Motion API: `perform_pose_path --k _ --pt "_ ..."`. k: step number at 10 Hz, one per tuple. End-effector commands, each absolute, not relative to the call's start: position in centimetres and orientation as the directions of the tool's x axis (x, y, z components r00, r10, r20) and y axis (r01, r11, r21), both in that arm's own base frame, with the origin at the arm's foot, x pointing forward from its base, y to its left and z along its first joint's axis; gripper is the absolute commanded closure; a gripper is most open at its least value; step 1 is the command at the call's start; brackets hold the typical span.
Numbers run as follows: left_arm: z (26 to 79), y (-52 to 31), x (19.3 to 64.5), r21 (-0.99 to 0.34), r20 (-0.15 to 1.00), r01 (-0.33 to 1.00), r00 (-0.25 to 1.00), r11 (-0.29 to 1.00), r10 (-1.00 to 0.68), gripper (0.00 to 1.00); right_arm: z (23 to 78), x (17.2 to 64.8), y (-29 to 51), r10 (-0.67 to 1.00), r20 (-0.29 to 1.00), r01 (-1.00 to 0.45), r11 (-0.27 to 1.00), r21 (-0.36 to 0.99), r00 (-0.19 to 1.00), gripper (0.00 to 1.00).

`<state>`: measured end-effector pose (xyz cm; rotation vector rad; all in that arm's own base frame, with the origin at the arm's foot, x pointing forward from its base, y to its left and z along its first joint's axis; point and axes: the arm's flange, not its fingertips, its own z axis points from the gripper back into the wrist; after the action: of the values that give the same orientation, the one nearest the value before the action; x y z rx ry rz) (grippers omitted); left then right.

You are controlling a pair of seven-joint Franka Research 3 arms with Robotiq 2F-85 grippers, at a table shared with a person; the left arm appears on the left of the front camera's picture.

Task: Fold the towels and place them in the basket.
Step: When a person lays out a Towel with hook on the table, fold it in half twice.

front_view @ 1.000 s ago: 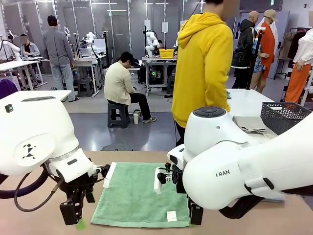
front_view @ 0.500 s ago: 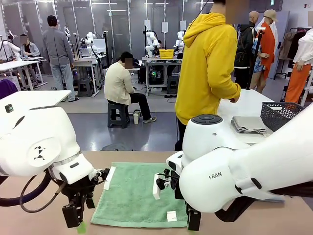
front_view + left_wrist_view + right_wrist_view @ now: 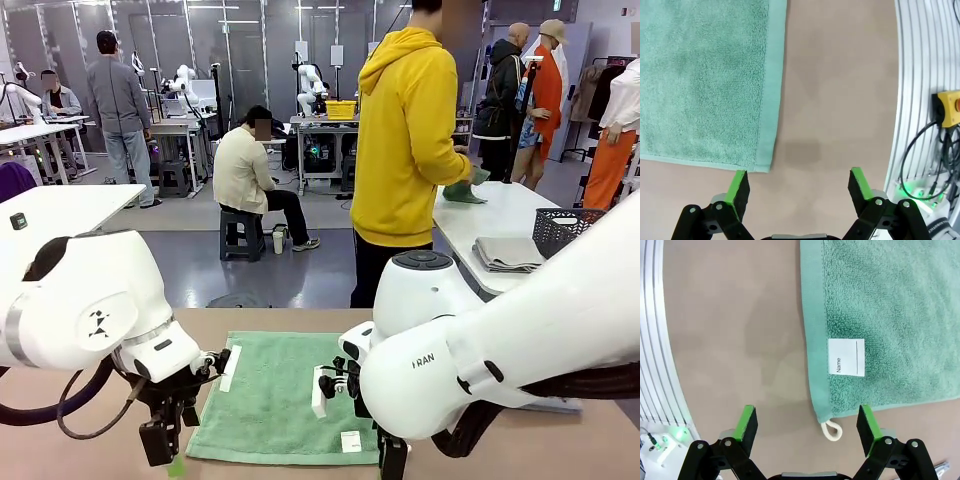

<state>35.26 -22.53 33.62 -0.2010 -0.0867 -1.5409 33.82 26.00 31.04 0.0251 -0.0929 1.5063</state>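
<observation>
The towel lies flat on the table between the arms, its near edge running left to right. The left gripper, fingers spread and empty, hangs over the near-left corner. The right gripper, likewise spread, straddles the near-right corner and its loop. With one corner per arm, the fold probably goes toward the far edge, and the basket sits far right.

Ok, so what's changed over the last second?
The left claw and right claw sank lower, toward the near corners of the flat sea-green terry towel. The person in the yellow hoodie turned to the white side table and now holds a green cloth there. Unchanged: both claws open and empty, towel flat, dark grey mesh basket in place.
</observation>
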Motion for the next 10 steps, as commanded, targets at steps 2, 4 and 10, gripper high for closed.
perform_pose_path --k 2,4,10 --pt "31.6 -22.8 35.7 -0.042 0.213 0.999 0.004 -0.005 -0.977 0.00 29.8 33.8 25.3 0.994 0.103 -0.998 0.027 -0.054 0.021 0.00" --pt "30.9 -23.1 36.1 -0.009 0.200 1.000 -0.019 -0.021 -0.980 0.00 29.3 34.1 25.2 0.994 0.110 -0.998 0.020 -0.052 0.014 0.00" --pt "29.1 -23.6 36.8 -0.034 0.151 0.999 -0.008 -0.014 -0.988 0.00 27.9 34.1 25.2 0.994 0.108 -0.999 0.024 -0.030 0.021 0.00"
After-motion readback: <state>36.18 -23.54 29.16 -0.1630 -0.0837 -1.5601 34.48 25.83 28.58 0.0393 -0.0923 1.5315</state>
